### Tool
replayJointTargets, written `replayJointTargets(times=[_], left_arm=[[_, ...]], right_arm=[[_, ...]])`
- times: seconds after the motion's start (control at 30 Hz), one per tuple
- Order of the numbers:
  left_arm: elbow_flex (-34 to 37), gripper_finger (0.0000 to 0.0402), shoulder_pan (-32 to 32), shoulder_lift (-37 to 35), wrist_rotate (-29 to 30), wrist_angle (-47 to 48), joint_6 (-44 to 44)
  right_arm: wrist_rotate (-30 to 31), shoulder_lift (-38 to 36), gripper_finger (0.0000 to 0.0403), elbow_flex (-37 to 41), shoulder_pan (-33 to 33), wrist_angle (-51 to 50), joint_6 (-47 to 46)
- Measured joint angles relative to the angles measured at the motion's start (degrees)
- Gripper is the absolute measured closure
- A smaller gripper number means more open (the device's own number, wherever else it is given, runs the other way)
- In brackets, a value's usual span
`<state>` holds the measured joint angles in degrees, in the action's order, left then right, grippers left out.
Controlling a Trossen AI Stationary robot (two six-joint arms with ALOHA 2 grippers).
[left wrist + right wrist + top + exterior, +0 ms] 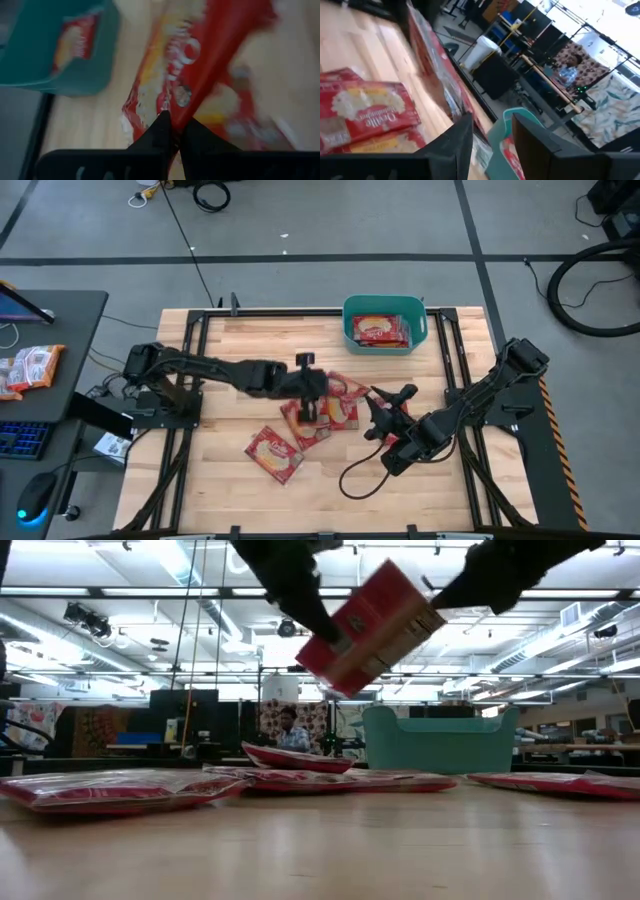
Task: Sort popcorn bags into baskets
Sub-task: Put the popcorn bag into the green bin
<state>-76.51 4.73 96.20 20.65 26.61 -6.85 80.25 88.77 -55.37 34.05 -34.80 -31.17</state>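
Red popcorn bags with yellow-cream ovals lie flat mid-table, and show in the low view as flat bags. Several more bags lie inside the teal basket at the far edge, also seen as basket. My left gripper is shut on one bag, lifted high above the table. My right gripper is open, hovering close to the right of that bag with nothing between its fingers. My left gripper pinches the raised bag between its two fingers at an edge, near the bag's lower left corner in the low view. The fingers slant down from above. The bag is lifted clear and tilted, its free end rising toward the right.
A black cable loops on the wood near my right arm. Paler orange-and-white packets lie on the side desk at left, off the table. Bare wood lies along the near edge. A person sits in the room beyond.
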Motion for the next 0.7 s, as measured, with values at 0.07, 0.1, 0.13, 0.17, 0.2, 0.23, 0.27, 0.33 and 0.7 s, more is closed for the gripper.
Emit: replayJointTargets(times=[0.07,0.1,0.13,0.17,0.2,0.23,0.27,0.33,0.7], left_arm=[[0.0,0.0377,-2.0,0.2,1.1,-1.1,-1.5],[0.0,0.0377,-3.0,0.4,1.5,-2.1,-2.8],[0.0,0.0377,-4.2,0.6,1.9,-3.7,-4.1],[0.0,0.0377,-5.6,0.7,2.6,-4.8,-5.4],[0.0,0.0377,-7.1,0.7,3.0,-5.1,-6.7],[0.0,0.0377,-8.5,1.0,3.4,-5.9,-8.0],[0.0,0.0377,-9.8,1.5,3.4,-8.3,-9.2],[0.0,0.0377,-12.4,2.2,2.3,-11.3,-12.0],[-5.3,0.0377,-18.3,13.8,-4.5,-26.7,-17.8]], right_arm=[[-1.9,0.0,0.0261,0.0,0.0,-2.9,-3.4],[-3.5,0.0,0.0261,0.0,0.0,-5.4,-6.1],[-5.6,0.0,0.0261,0.0,-0.1,-8.1,-9.0],[-7.7,0.0,0.0261,0.0,0.0,-10.8,-12.0],[-9.7,0.0,0.0261,0.0,0.0,-13.2,-15.0],[-11.7,0.0,0.0261,0.2,0.0,-14.9,-17.8],[-13.5,0.0,0.0261,0.7,0.0,-16.6,-20.4],[-15.7,0.0,0.0261,2.0,0.2,-17.8,-24.5],[-19.9,0.1,0.0261,4.5,0.5,-21.7,-31.7]])
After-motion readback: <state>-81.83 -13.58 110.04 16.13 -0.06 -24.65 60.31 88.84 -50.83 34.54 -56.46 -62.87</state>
